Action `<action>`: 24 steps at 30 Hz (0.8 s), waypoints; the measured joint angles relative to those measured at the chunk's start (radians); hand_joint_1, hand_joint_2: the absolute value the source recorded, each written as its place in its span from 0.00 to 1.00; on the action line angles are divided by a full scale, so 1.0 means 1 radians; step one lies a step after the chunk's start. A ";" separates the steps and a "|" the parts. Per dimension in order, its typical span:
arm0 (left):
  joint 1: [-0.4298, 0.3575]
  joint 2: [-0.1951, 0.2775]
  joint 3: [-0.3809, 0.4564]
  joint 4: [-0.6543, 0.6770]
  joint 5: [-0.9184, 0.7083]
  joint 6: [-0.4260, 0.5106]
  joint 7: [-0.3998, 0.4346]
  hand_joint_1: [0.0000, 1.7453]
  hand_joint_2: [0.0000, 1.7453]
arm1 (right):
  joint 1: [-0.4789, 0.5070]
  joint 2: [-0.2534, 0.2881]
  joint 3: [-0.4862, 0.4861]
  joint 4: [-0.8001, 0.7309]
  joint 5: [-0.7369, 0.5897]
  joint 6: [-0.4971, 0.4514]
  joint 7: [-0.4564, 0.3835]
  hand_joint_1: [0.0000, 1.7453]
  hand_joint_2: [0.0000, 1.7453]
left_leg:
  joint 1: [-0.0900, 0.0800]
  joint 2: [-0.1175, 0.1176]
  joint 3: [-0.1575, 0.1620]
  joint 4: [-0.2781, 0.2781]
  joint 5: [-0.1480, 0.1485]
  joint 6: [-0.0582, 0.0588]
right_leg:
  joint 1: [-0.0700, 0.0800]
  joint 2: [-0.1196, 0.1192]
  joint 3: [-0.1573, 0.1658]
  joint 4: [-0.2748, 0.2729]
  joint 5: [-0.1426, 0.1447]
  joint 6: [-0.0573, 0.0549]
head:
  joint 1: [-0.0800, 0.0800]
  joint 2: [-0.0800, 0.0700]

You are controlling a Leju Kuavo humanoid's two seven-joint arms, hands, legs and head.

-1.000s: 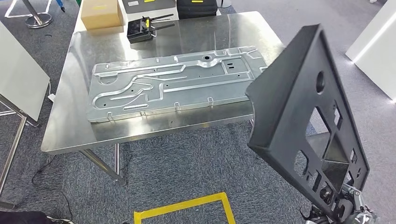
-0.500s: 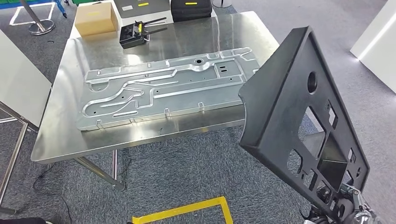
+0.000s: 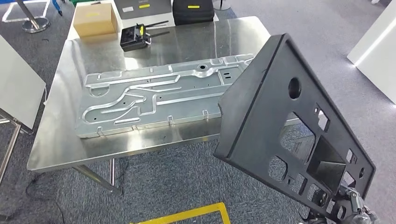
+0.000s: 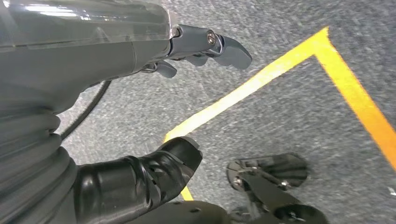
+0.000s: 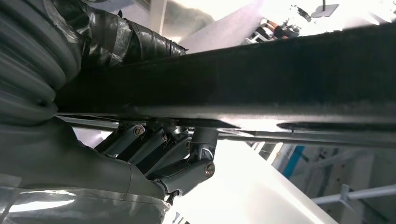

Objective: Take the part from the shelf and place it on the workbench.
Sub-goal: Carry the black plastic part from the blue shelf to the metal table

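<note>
Up front, the black plastic panel (image 3: 261, 116), flat, rimmed and pierced by cutouts, is tilting above the steel workbench (image 3: 60, 140) edge, its lower end clamped between the right hand's (image 5: 159, 154) fingers and thumb. Left hand (image 4: 154, 93) is hanging slack, fingers apart, grasping nothing.

You have bare steel along the near edge and left end of the shiny stainless-steel surface (image 3: 60, 140), where a hand could come in over the grey carpet. The long stamped silver metal panel (image 3: 159, 95) takes up most of the middle. At the far edge stand a black boxy device with antennas (image 3: 134, 38) and a brown cardboard box (image 3: 95, 19). The large black perforated plastic panel (image 3: 275, 121) screens the surface's right end from you.
</note>
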 joint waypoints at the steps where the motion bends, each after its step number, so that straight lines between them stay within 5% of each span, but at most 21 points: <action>1: -0.001 0.000 0.000 0.000 0.000 0.000 0.000 0.00 1.00 | 0.000 0.000 -0.001 0.000 0.001 0.000 -0.002 1.00 1.00 | 0.000 0.000 0.003 0.000 -0.003 0.002 | -0.001 0.000 -0.040 0.065 -0.024 0.003 | 0.000 0.000; 3: -0.001 0.000 0.000 0.000 0.000 0.000 0.000 0.00 1.00 | 0.001 0.000 -0.004 0.000 0.005 0.000 -0.006 1.00 1.00 | 0.000 0.000 0.012 0.001 -0.011 0.002 | -0.005 0.000 -0.098 0.141 -0.027 0.006 | 0.000 0.000; 4: -0.001 0.000 0.000 0.000 0.000 0.000 0.000 0.00 1.00 | 0.001 0.001 -0.005 0.000 0.007 0.000 -0.007 1.00 1.00 | 0.001 0.000 0.019 0.001 -0.017 0.000 | -0.007 -0.001 -0.101 0.126 0.001 0.007 | 0.000 0.000; 6: 0.001 -0.001 0.000 0.000 0.000 0.001 0.000 0.00 1.00 | 0.001 0.001 -0.006 0.000 0.011 0.000 -0.010 1.00 1.00 | 0.002 -0.001 0.035 0.003 -0.030 -0.007 | -0.010 -0.002 -0.060 0.011 0.085 0.007 | 0.000 0.000; 8: -0.001 -0.001 0.000 0.000 0.000 0.002 0.001 0.00 1.00 | 0.001 0.001 -0.007 0.000 0.015 0.000 -0.013 1.00 1.00 | -0.001 -0.003 0.041 0.011 -0.045 -0.018 | -0.009 -0.003 -0.020 -0.088 0.125 0.001 | 0.001 0.000; 12: -0.004 -0.001 0.000 0.000 -0.001 0.020 0.006 0.00 1.00 | 0.003 0.009 -0.009 -0.001 0.018 0.000 -0.019 1.00 1.00 | -0.006 -0.004 0.040 0.015 -0.053 -0.003 | -0.006 0.001 -0.013 -0.108 0.120 -0.009 | 0.000 0.000; 24: -0.006 -0.001 0.000 0.000 -0.008 0.094 0.039 0.00 1.00 | 0.004 0.025 -0.013 -0.001 0.026 0.000 -0.029 1.00 1.00 | -0.008 -0.004 0.041 0.013 -0.055 -0.001 | -0.007 0.000 -0.011 -0.110 0.119 -0.012 | 0.000 0.000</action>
